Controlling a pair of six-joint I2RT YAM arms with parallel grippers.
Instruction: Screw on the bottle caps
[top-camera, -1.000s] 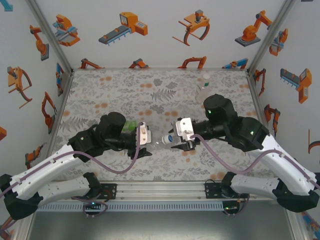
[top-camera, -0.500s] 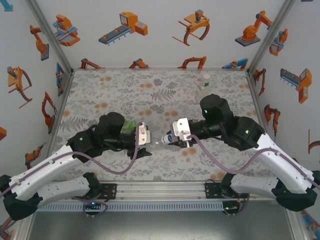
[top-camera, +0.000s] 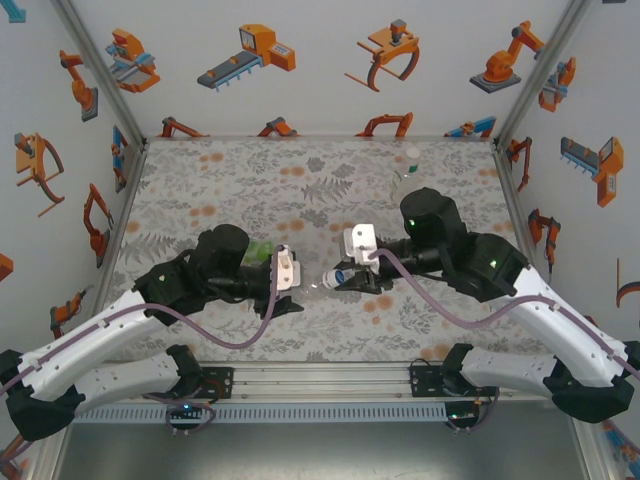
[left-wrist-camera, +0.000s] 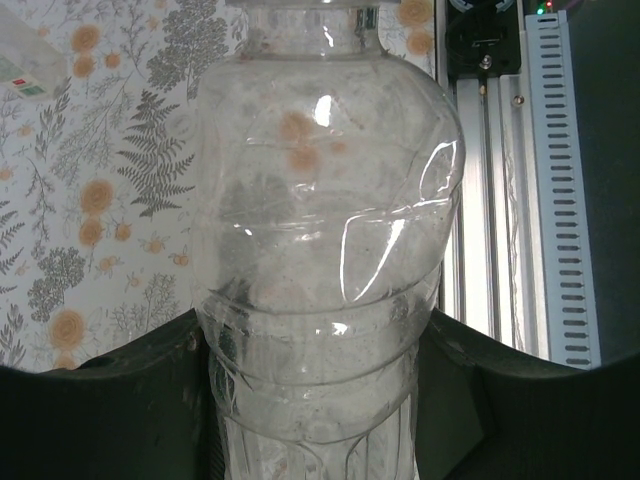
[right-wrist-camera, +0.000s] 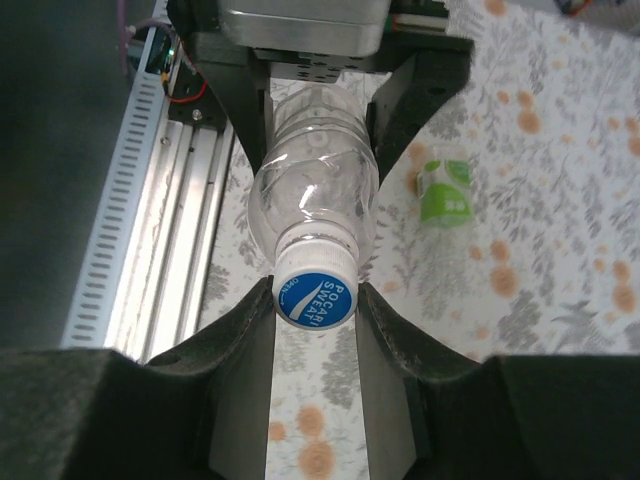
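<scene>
My left gripper (left-wrist-camera: 315, 400) is shut on the body of a colourless bottle (left-wrist-camera: 320, 200), holding it on its side above the table's front middle. The bottle's neck points right toward my right gripper (right-wrist-camera: 315, 302). A white bottle cap with a blue top (right-wrist-camera: 315, 298) sits on that neck, and the right fingers (right-wrist-camera: 245, 340) press it from both sides. From above, the cap (top-camera: 340, 274) lies between the two grippers. A squat green bottle (right-wrist-camera: 445, 190) lies on the table behind the left arm (top-camera: 262, 250). Another clear bottle (top-camera: 404, 182) with a white cap (top-camera: 411, 153) stands at the back right.
The aluminium rail and cable duct (right-wrist-camera: 130, 200) run along the near table edge, just below the held bottle (top-camera: 318, 282). The floral table cover (top-camera: 250, 180) stretches bare across the back left. Enclosure walls rise on three sides.
My right gripper has rolled at the wrist and its fingers have come together onto the cap. The left arm and the bottle have stayed put.
</scene>
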